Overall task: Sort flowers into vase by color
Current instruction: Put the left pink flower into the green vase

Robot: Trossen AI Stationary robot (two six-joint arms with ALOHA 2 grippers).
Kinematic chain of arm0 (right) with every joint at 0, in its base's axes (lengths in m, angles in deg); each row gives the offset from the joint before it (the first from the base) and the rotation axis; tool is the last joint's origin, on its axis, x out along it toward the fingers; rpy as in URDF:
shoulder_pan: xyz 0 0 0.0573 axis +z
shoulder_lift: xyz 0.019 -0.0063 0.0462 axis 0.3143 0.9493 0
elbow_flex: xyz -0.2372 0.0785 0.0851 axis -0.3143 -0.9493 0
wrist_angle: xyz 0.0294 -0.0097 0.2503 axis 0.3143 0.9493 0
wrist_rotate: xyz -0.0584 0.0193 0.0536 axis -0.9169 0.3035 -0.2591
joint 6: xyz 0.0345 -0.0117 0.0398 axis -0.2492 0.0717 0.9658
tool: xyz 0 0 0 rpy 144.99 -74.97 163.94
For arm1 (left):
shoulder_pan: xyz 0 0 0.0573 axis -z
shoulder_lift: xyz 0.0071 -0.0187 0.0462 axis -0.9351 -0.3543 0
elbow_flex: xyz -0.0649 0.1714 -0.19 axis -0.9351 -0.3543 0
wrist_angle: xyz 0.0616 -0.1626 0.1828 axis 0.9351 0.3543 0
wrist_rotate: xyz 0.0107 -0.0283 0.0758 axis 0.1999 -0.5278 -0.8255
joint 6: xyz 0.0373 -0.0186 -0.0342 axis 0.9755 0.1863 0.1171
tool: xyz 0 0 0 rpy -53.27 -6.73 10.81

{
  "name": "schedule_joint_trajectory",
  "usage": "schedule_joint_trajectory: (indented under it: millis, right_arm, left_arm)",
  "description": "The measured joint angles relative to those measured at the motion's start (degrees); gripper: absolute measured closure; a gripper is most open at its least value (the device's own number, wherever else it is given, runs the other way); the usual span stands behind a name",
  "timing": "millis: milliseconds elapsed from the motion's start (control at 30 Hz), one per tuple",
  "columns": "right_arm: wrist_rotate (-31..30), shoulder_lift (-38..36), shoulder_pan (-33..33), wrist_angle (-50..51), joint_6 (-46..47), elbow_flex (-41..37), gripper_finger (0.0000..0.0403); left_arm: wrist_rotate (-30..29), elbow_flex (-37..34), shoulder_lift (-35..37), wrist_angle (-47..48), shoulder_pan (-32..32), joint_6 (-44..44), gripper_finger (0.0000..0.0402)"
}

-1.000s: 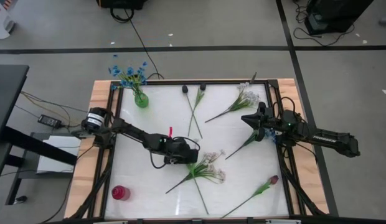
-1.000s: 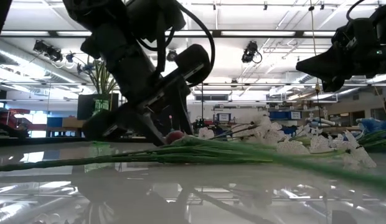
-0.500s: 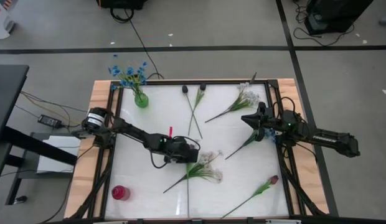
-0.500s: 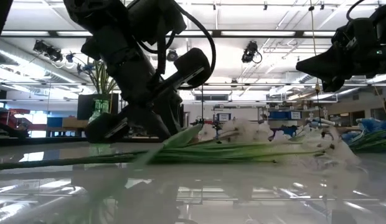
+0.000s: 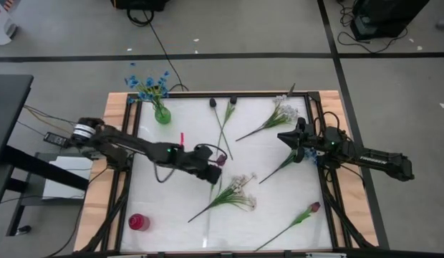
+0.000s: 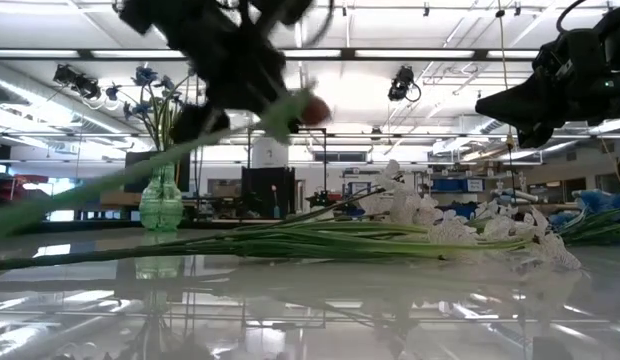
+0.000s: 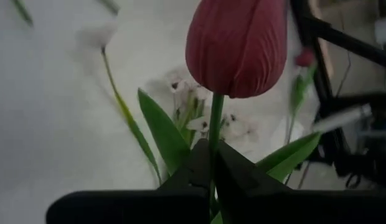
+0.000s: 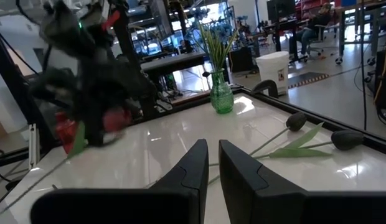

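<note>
Dark red, the tulip bud (image 7: 236,46) stands right above your left gripper (image 7: 210,163), whose two fingers are pinched tight on its green stem just under the bloom (a leaf (image 7: 163,134) fans out beside the fingertips). From overhead, that left gripper (image 5: 213,166) sits a little left of the table's middle, with the bud (image 5: 222,156) at its far-right side and the arm stretching back to the left edge. In the table-level picture the tulip (image 6: 312,110) is lifted clear of the surface, stem slanting down to the left.

Just near of the gripper lies a spray of white blossoms (image 5: 241,190), stem pointing near-left. A second tulip (image 5: 314,207) lies near the near-right corner. At the far side, two dark buds (image 5: 222,102) lie side by side on stems that run toward the middle, and another white spray (image 5: 284,112) lies to their right.

The green glass vase (image 5: 162,115) stands at the far-left corner with blue flowers (image 5: 147,82) in it. A red vase (image 5: 138,222) stands at the near-left corner, with nothing visible inside.

Your right gripper (image 5: 283,135) waits at the right edge of the white table (image 5: 179,208), raised above it; its fingers (image 8: 192,163) are nearly together with a narrow gap and hold nothing.
</note>
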Motion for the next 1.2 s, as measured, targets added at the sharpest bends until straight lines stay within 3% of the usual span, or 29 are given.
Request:
schedule_joint_trajectory:
  millis: [200,633,933,1200]
  right_arm:
    - [0.01,-0.01,0.02,-0.01,0.00,-0.02,0.0353]
    - [0.02,0.00,0.01,0.00,0.00,0.00,0.0353]
    - [0.00,0.01,0.02,0.02,-0.01,-0.02,0.0353]
    - [0.00,-0.01,0.01,0.00,0.01,-0.02,0.0353]
  left_arm:
    - [-3.34,0.00,9.10,6.34,-2.26,13.92,0.0390]
    - [-5.01,0.02,21.63,5.82,-12.06,55.37,0.0390]
    - [-21.60,0.02,29.73,8.92,-19.14,74.05,0.0390]
    - [-27.03,0.02,35.33,8.94,-22.53,83.05,0.0390]
